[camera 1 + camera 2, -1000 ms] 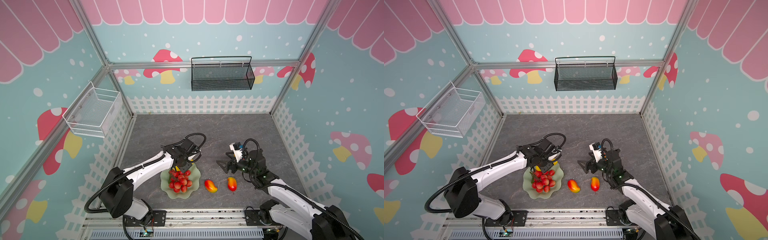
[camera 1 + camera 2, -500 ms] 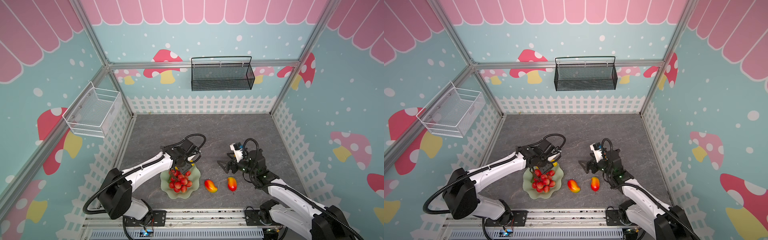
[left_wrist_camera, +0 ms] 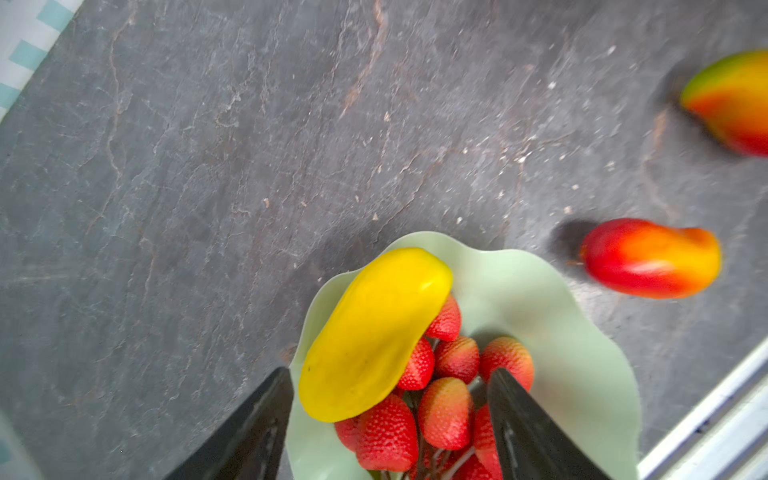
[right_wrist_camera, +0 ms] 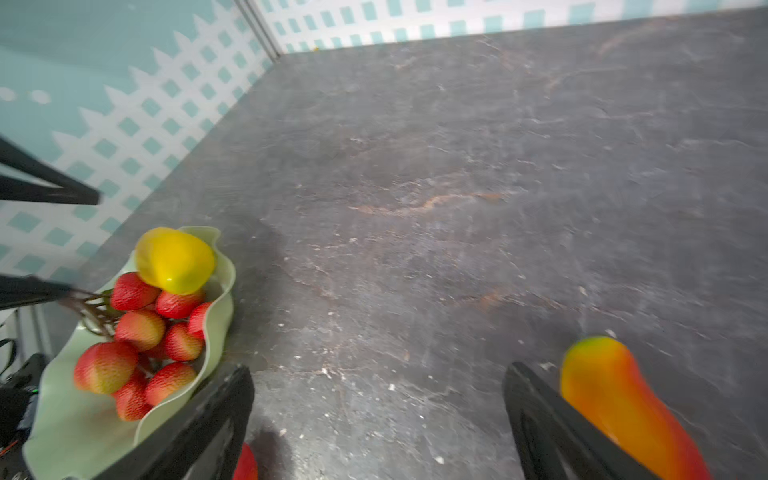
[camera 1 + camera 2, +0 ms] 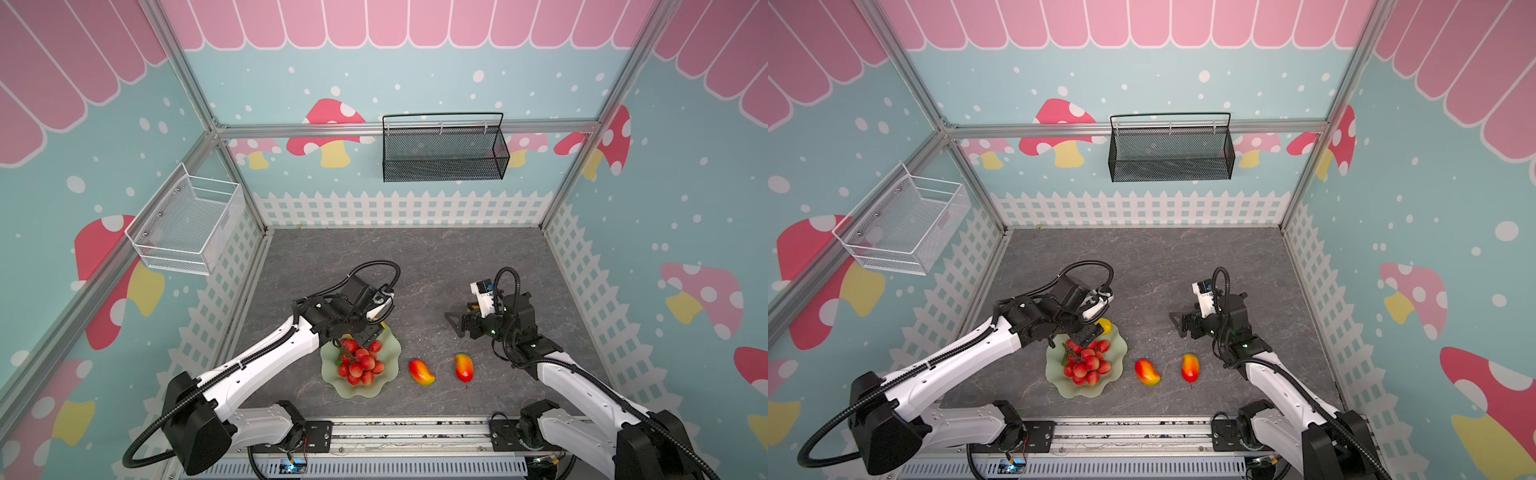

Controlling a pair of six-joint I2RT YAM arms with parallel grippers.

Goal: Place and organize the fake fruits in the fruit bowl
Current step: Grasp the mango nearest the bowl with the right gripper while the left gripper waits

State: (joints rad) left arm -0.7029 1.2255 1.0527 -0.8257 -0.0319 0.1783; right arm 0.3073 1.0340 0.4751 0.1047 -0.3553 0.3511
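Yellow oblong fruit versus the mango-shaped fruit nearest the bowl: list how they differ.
Colour: the glossy yellow oblong fruit is plain yellow; the red-to-yellow mango-shaped fruit shades from red to orange-yellow.
Place: the yellow fruit lies in the pale green wavy-rimmed bowl; the mango lies on the grey tabletop beside it.
Contact: the yellow fruit leans against the red berries; the mango touches no fruit.
Both are glossy.

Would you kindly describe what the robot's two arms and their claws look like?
Both arms have glossy white link shells with black joint housings. A black corrugated cable loops along the left arm and the right arm. The left claw and right claw have flat, black, tapering fingers. A small white camera module sits at each wrist.
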